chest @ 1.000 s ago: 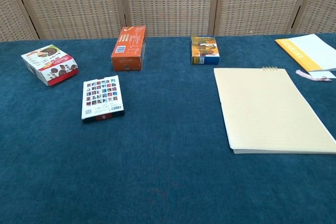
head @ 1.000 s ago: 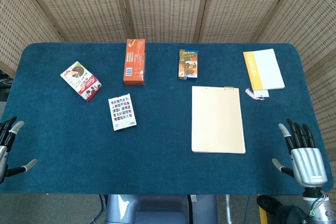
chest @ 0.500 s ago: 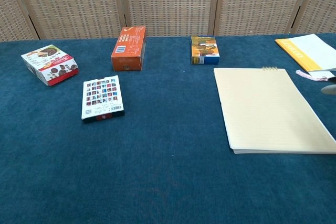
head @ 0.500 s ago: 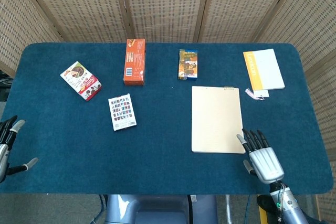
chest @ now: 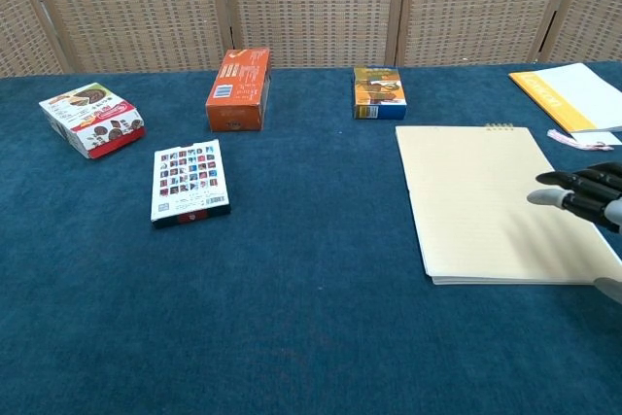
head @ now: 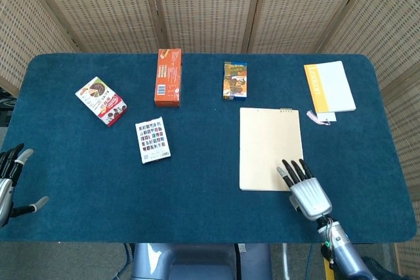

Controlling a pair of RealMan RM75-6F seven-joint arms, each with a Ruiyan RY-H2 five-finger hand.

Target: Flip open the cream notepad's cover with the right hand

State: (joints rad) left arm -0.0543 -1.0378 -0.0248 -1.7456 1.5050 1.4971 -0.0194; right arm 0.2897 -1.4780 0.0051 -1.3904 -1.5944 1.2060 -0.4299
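The cream notepad (head: 271,149) lay flat and closed at 3 o'clock of table centre, binding at 12. The right hand (head: 305,189), fingers spread and empty, hovered over its 5 o'clock corner. Best practice: hook fingertips under the 6 o'clock cover edge, then sweep toward 12.

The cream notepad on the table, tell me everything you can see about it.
The cream notepad is a plain, pale rectangle that looks like paper or card, with a small spiral binding at its far edge. It lies flat and closed on the blue table, right of centre, below the small blue-and-orange box. The right hand, fingers spread, is over its near right corner; whether it touches the cover is unclear.
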